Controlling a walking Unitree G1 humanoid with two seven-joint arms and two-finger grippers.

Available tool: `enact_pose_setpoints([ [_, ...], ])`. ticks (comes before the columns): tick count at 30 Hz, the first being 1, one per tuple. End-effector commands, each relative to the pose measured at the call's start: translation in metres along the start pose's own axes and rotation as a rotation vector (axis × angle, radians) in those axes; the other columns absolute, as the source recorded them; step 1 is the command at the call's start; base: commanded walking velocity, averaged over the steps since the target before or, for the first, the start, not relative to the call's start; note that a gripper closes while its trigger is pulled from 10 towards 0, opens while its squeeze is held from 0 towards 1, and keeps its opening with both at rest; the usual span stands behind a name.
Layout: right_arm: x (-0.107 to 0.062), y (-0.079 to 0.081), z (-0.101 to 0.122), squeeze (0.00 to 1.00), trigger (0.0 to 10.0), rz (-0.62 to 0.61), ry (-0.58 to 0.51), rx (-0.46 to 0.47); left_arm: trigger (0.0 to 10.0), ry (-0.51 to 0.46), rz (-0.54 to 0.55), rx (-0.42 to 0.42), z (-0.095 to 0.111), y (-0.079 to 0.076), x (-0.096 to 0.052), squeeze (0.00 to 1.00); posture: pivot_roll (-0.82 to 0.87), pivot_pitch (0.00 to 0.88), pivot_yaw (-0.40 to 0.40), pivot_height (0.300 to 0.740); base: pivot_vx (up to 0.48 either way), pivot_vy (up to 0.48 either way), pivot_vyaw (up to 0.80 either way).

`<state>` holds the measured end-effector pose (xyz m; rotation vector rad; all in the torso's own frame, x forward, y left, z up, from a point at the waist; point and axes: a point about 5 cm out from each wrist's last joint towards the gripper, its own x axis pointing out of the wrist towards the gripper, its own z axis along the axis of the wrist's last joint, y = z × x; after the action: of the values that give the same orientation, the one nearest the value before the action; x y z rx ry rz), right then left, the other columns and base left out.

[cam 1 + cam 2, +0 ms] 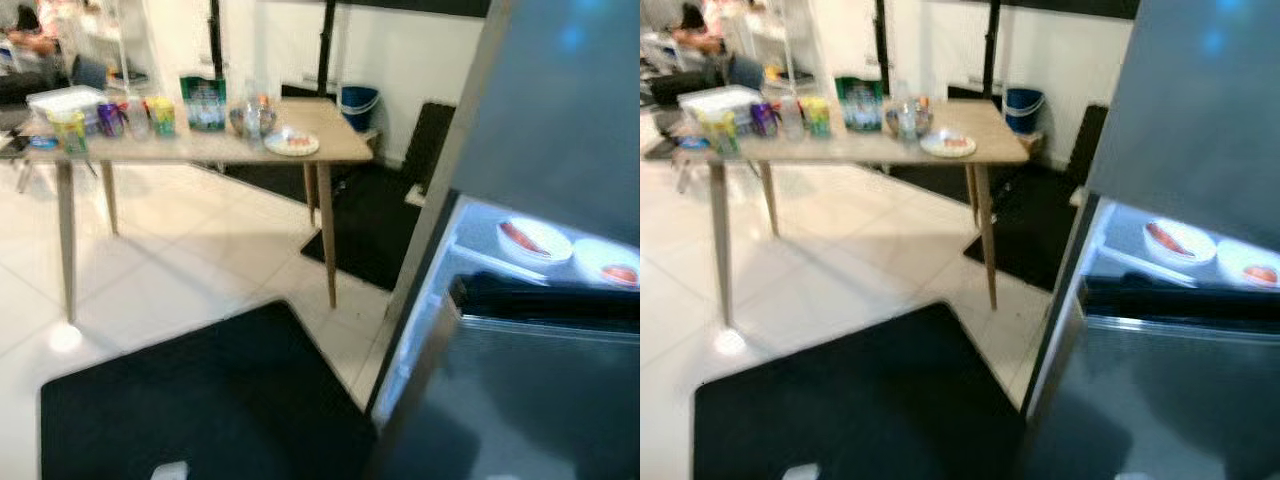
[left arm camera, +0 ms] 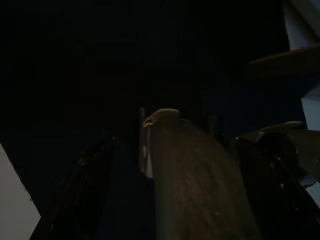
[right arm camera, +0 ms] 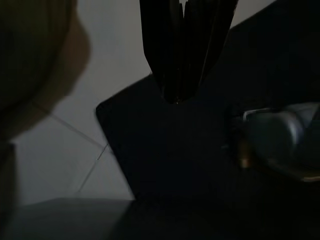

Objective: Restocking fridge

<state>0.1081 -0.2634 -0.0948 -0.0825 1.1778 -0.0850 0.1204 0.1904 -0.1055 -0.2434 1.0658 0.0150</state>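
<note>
White plates [image 1: 535, 241], 2 of them, already on lit shelf in open fridge [image 1: 560, 120]. Table [image 1: 330, 140] well apart holds cups, bottles, plate awaiting transfer. Left gripper [image 2: 175, 200] fingers spread, nothing held; right gripper [image 3: 182, 50] fingers pressed together, idle.

I can't read any text, brand, number or sign from here. On the table [image 1: 330, 140], the green pack [image 1: 204, 102] and the cups [image 1: 160, 116] next to it carry coloured print, but it is too blurred to make out. Right of the table, the fridge [image 1: 1200, 120] front shows no legible marking, and the dishes [image 1: 535, 240] on its lit shelf are unlabelled. Both wrist views are too dark for any lettering.
</note>
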Motion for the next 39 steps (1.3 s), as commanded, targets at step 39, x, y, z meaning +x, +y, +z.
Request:
enact_pose_setpoints([
  [39, -0.063, 0.041, 0.275, 0.0, 10.0, 0.417, -0.948, 0.283, 10.0, 0.057, 0.008, -0.022, -0.02, 0.005, -0.005, 0.0, -0.05, 0.0, -0.059, 0.74, 0.0, 0.0, 0.0],
])
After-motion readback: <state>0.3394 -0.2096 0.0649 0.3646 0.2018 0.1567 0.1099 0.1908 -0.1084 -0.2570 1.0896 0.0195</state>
